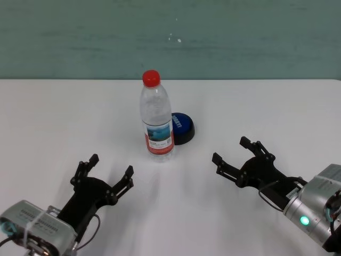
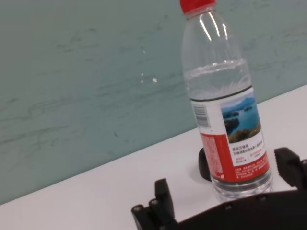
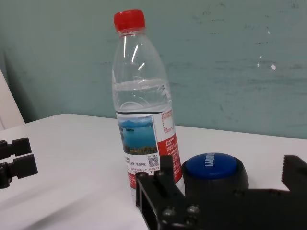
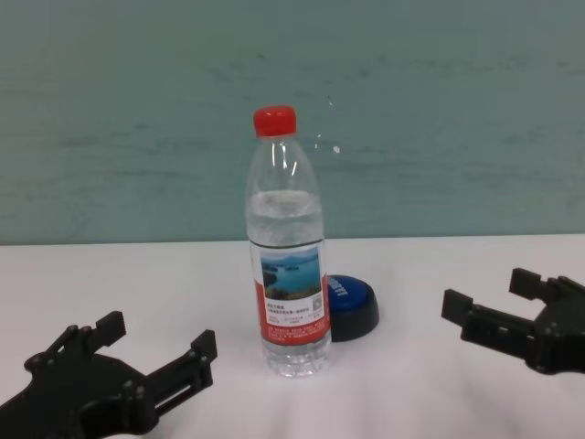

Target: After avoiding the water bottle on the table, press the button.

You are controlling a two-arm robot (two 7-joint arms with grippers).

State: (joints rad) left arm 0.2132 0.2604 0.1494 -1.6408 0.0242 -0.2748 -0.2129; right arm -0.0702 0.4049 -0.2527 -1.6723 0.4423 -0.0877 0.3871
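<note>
The water bottle (image 1: 157, 122) stands upright in the middle of the white table (image 1: 277, 106); it is clear, with a red cap and a lake-photo label. The blue button (image 1: 181, 127) sits just behind it and to its right, partly hidden by it in the chest view (image 4: 351, 305). Near the front left, my left gripper (image 1: 112, 165) is open and empty, pointing toward the bottle (image 2: 223, 96). Right of the bottle, my right gripper (image 1: 230, 149) is open and empty too. In the right wrist view its fingers (image 3: 154, 187) frame the button (image 3: 211, 164), with the bottle (image 3: 141, 105) mostly to their left.
A teal wall rises behind the table's far edge. The left gripper's fingers (image 3: 14, 160) show far off in the right wrist view. Bare white tabletop lies to both sides of the bottle and between the grippers.
</note>
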